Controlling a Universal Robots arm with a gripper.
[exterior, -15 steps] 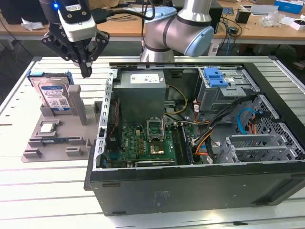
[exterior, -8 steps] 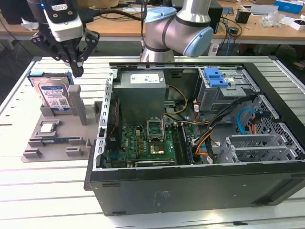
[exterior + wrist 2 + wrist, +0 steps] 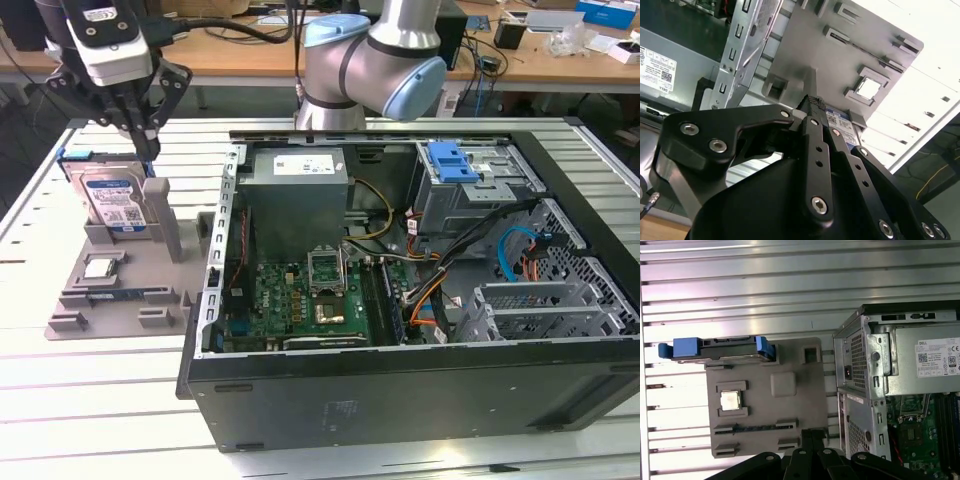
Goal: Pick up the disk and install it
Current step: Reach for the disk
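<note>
Now: gripper (image 3: 149, 150), jaws closed, just abv upright disk (image 3: 113, 203) on grey tray (image 3: 112, 305).

I see an open black metal computer case (image 3: 400, 400) lying on a pale slatted metal table (image 3: 90, 400). Inside sit a green circuit board (image 3: 300, 300), a grey power supply box (image 3: 295, 190) and a grey metal cage with a blue latch (image 3: 465, 180). Beside the case, a grey plastic tray (image 3: 120, 300) holds a small square silver chip (image 3: 100, 267).
</note>
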